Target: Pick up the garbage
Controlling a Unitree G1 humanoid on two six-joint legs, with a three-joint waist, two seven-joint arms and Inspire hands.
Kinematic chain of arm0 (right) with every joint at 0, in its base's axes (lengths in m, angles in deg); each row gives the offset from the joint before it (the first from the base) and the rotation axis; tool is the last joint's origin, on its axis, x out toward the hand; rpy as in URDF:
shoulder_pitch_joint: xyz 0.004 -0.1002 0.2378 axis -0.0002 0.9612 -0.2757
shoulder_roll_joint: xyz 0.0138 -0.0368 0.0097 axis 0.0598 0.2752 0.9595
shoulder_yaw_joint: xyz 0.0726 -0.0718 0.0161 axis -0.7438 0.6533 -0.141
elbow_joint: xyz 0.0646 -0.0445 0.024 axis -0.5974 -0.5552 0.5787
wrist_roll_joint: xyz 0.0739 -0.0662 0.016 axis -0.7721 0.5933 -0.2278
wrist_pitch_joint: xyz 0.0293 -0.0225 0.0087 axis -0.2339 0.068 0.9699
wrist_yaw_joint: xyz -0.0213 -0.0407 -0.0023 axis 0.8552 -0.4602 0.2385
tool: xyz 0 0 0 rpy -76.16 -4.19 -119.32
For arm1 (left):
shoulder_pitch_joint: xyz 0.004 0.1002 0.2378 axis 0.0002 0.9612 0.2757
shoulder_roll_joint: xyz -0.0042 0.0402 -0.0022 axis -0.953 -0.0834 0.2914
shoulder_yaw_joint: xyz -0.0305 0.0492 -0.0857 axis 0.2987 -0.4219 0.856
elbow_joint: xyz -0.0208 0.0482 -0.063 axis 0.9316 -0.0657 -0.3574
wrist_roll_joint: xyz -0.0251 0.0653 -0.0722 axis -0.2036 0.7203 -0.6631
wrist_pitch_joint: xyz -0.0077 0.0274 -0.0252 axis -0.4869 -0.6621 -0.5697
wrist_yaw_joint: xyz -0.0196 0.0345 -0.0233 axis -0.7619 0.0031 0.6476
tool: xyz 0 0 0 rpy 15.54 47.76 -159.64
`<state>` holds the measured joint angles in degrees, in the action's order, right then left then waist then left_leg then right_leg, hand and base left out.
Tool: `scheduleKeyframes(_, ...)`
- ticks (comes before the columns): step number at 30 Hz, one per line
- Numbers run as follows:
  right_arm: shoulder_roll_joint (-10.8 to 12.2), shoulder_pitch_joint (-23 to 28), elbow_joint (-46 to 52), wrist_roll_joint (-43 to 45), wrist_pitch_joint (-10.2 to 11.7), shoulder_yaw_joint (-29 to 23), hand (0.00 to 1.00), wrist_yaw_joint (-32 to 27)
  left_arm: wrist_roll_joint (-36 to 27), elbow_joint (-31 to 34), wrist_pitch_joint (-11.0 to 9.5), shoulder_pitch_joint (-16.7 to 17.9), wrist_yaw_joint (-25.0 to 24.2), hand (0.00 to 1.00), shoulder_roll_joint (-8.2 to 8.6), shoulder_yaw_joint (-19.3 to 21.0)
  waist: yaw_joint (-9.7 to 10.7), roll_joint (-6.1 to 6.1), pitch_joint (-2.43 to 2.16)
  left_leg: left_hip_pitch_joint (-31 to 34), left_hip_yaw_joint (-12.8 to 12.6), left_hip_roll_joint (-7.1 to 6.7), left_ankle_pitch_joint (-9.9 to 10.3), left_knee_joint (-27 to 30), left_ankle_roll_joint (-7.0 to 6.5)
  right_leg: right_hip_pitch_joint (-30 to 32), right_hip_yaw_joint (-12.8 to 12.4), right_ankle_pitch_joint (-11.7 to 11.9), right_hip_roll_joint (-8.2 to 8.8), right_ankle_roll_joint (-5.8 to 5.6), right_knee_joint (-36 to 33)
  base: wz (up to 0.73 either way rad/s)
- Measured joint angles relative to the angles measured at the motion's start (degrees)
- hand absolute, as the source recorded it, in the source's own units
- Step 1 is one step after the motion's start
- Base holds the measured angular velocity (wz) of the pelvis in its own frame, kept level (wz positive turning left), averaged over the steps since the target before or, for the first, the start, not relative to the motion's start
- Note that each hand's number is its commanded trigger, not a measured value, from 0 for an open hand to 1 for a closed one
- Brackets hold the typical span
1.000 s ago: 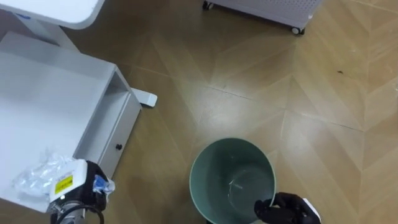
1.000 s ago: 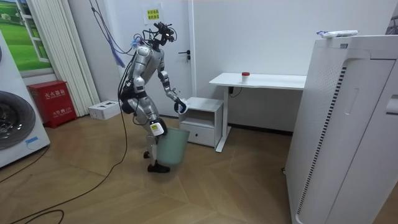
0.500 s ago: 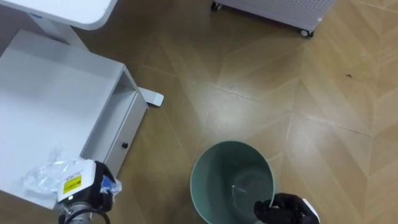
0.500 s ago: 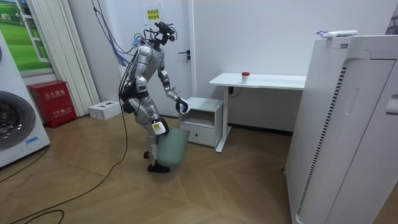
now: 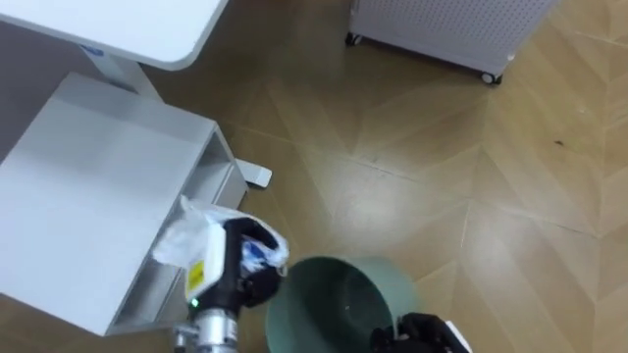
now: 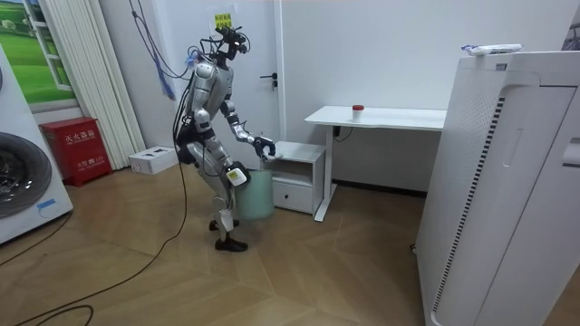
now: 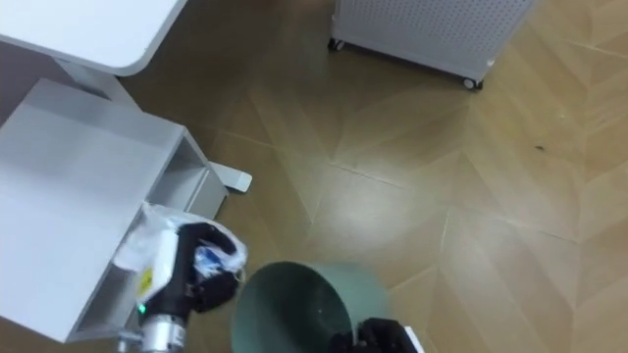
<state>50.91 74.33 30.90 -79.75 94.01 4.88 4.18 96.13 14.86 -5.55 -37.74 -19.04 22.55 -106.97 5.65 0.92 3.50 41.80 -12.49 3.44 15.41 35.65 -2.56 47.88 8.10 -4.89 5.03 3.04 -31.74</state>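
Now the right hand (image 5: 417, 335) seems to grip the green bin (image 5: 329, 299) at its rim. Just beside it, the left hand (image 5: 235, 279) has its fingers curled round the crumpled plastic wrapper (image 5: 196, 233). The wrapper should come fully over the opening before it is released. Beyond are a white cabinet (image 5: 98, 186), the wooden floor (image 5: 412, 167) and a desk (image 5: 128, 25).

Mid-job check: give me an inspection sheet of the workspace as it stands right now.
Surface: white cabinet beside the desk; wood floor.
Job's things: crumpled plastic wrapper in hand, left of green bin, not yet in it.
Clutter: red-lidded jar on the desk, packet on top of the white unit.
Hands: left hand shut on the wrapper; right hand grips the bin's rim.
Cables: the robot's own, and a black one under the desk.
Surroundings: white wheeled unit; washing machine, red box.
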Motion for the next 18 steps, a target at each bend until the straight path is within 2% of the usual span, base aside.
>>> scheduleKeyframes(2,0.7,0.1,0.8,0.1,-0.1,0.7,1.00,0.1,-2.2,0.0,-0.3,0.2,-0.9,1.00,-0.02,-2.0,0.1,0.32,-0.22,-0.2,0.0,0.03,0.0,-0.1,-0.03,-0.2,-0.1,0.0,-0.01,0.01,0.1,0.00)
scheduleKeyframes(5,0.8,0.7,2.4,0.4,-0.1,1.5,1.00,1.3,-5.1,0.0,-1.2,0.0,-2.5,1.00,-0.02,-3.8,0.6,0.40,-0.27,-0.4,0.0,-0.07,0.1,-0.3,-0.06,-0.4,0.0,0.3,0.02,0.06,0.2,0.00)
scheduleKeyframes(13,0.4,1.5,3.0,2.1,-0.1,2.0,1.00,4.0,-7.3,-1.1,-1.7,0.4,-10.3,1.00,0.57,-7.7,0.3,0.33,-0.31,-0.5,-0.1,0.48,0.0,-0.2,-0.27,-1.0,-0.1,1.6,-0.19,-0.11,1.1,-0.03)
scheduleKeyframes(18,0.3,1.4,3.2,2.7,-0.1,2.4,1.00,4.7,-7.2,-1.5,-1.6,1.6,-15.3,1.00,-0.12,-8.8,0.0,0.26,-0.34,-0.5,-0.9,0.90,0.1,-0.1,-0.43,-1.0,0.0,1.6,-0.15,-0.11,1.2,0.00)
